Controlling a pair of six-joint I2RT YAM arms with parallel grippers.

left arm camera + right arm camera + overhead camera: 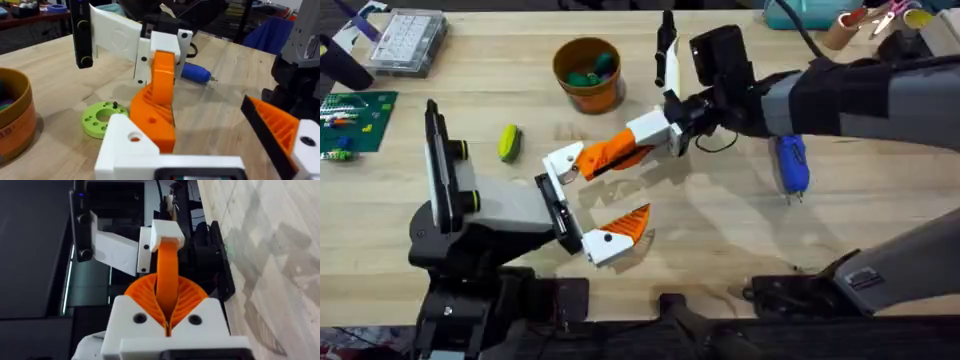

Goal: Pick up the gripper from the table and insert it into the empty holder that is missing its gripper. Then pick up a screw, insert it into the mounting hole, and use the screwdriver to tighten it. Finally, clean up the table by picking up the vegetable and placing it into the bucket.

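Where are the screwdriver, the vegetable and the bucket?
screwdriver (791, 163): overhead view, blue body.
vegetable (509, 142): overhead view, yellow middle.
bucket (563, 57): overhead view, thick rim.

The right gripper (167, 322) has its orange pads (187, 297) pressed around the gripper (167, 272); its white base (167, 232) meets the holder (117, 252); the table (280, 255) lies alongside.

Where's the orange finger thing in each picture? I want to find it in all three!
Overhead: the orange finger lies near the middle of the table, just below the brown pot.
Left wrist: it stands close up, between the green ring and the blue screwdriver.
Right wrist: it runs straight away from the camera.
Shared landmark: the right gripper, which is pinching it in all three.
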